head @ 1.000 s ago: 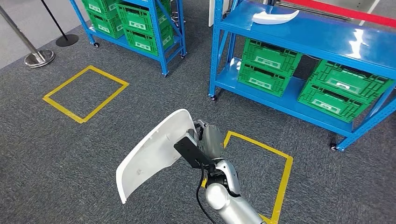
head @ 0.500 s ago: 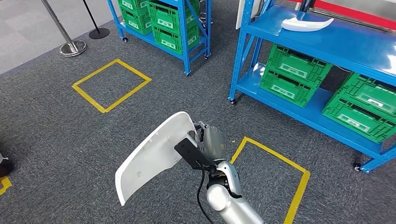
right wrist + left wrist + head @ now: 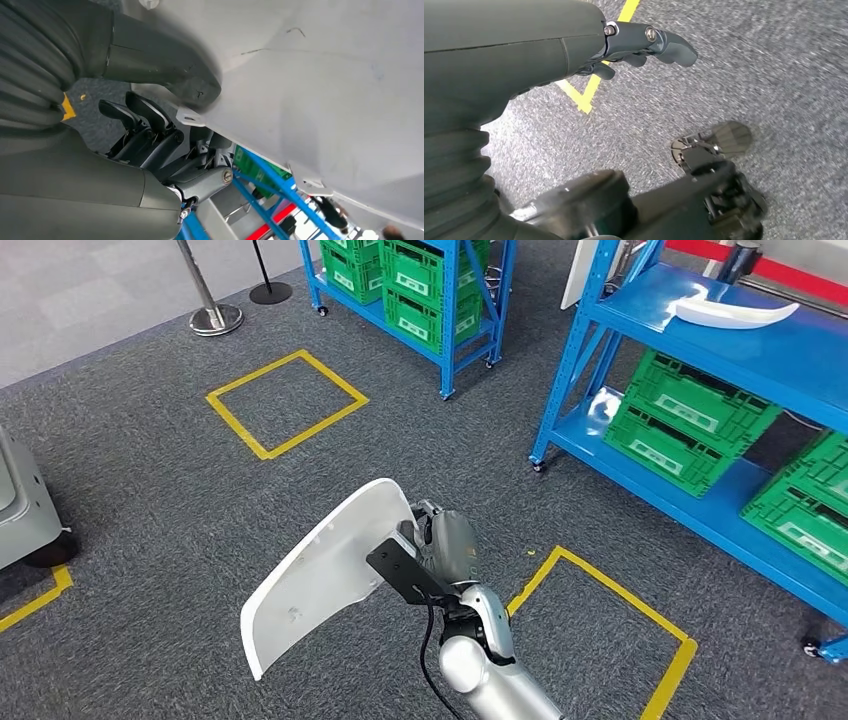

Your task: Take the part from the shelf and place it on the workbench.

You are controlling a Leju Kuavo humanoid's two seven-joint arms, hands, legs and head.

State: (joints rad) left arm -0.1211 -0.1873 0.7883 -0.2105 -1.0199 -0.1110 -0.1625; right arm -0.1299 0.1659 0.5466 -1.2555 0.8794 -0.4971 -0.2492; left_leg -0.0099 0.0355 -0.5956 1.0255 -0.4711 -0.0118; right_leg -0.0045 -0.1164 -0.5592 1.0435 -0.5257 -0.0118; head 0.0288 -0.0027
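The part, a broad white curved panel, is already off the shelf and carried low in front of the robot, above the grey carpet, held at one end by the right hand; in the right wrist view its thick thumb presses on one face of the panel while the dark fingers curl behind the edge, so that hand is clamped on the part. It looks like a thin moulded shell: probably light and fairly stiff, but smooth and likely slippery, and since most of it hangs free beyond the grip it may swing or twist when the robot turns, so a hold near the edge by the small mounting tab seems sensible, and setting it down gently would guard against cracks. The left hand hangs over the carpet, fingers partly curled with nothing in them. The blue shelf at the right carries another white part on its top deck and green crates below, whose contents I cannot make out. A second blue rack farther back holds more green crates, contents likewise hidden. Yellow tape squares mark the floor
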